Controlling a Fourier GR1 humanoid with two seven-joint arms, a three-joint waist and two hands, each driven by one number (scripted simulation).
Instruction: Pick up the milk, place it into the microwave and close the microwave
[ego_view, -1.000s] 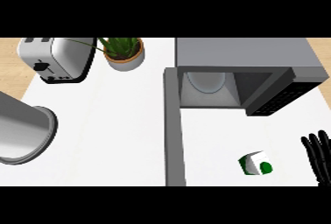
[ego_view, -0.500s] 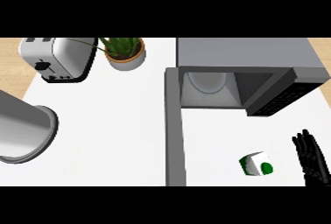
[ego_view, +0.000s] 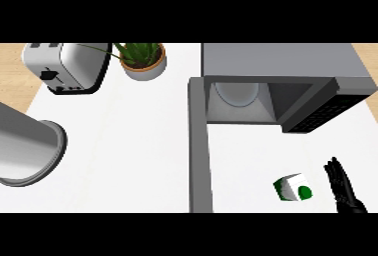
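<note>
- The milk (ego_view: 294, 187), a small white and green carton, is seen on the white counter (ego_view: 133, 150), in front of the microwave (ego_view: 280, 90) and to the right of its open door (ego_view: 199, 150).
- The right hand (ego_view: 343, 187) is held just beside the milk on its right, fingers straight and together, not touching it.
- A toaster (ego_view: 63, 67) and a potted plant (ego_view: 142, 60) are set at the counter's far edge.
- The left hand is not shown.

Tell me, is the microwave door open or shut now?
Open. The door swings out toward the front, and the microwave shows its inside with the round plate.
</note>
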